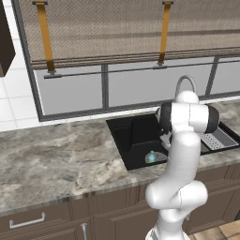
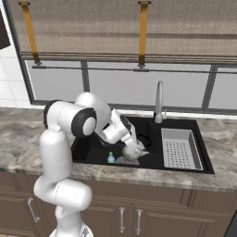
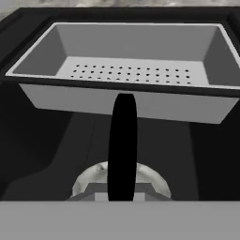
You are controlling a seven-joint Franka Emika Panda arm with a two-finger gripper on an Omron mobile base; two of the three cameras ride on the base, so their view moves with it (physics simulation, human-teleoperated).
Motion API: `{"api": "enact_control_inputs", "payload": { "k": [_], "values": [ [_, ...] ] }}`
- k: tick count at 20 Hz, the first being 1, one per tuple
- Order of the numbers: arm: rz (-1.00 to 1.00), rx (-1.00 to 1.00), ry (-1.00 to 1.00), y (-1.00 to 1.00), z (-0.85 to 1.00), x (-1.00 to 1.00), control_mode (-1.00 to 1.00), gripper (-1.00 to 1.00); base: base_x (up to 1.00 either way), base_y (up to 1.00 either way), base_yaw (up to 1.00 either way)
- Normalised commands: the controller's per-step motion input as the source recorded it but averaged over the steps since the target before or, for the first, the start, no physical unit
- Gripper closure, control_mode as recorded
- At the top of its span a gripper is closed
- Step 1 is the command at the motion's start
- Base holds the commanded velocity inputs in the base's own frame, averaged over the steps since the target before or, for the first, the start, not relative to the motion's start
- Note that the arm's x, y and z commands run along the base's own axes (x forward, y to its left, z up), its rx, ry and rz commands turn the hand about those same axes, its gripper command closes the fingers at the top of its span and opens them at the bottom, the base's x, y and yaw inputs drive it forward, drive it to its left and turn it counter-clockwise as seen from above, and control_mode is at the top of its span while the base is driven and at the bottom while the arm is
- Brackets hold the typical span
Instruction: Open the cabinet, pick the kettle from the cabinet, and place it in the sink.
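The fingers are pinched shut on the thin black handle of the kettle, low inside the sink beside the grey strainer tray. It seems just off the basin floor — hard to tell. Released too high, the kettle could tip or roll.

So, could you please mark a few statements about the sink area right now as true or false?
1. The gripper is down inside the sink. True.
2. The kettle stands on the countertop. False: it is in the black basin, below the hand.
3. A grey perforated tray sits in the sink's right part. True.
4. The gripper is wide open. False: it is shut on the kettle's black handle.
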Motion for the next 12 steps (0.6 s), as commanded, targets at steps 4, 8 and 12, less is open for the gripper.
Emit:
{"api": "enact_control_inputs", "payload": {
  "k": [4,8,12],
  "values": [
    [0.00,-0.03,0.00,-0.10,-0.22,0.11,-1.00,1.00,0.00,0.00,0.00],
    [0.00,0.00,0.00,-0.10,-0.22,0.07,-1.00,1.00,0.00,0.00,0.00],
    [0.00,-0.02,0.00,-0.09,-0.16,0.14,-1.00,1.00,0.00,0.00,0.00]
  ]
}}
